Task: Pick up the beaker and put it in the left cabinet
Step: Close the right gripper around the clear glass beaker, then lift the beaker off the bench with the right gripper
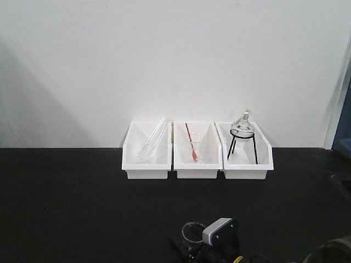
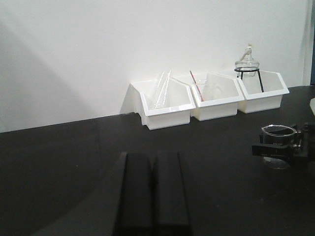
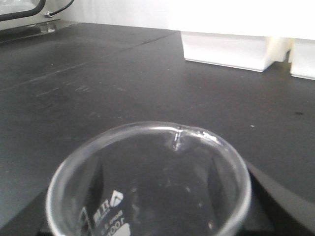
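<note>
Glass beaker [image 3: 147,187] clamped in right claw [image 2: 276,145] — left claw [image 2: 151,162] closed, empty

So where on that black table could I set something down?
Bare table lies left of the beaker and between it and the three white bins. Crowded: the back wall, where the bins stand side by side, and front centre, where the right hand grips the beaker.

Clear beaker [image 3: 147,184]; white bins [image 1: 197,173]; black tabletop [image 1: 66,208]; white wall [image 1: 164,55].
</note>
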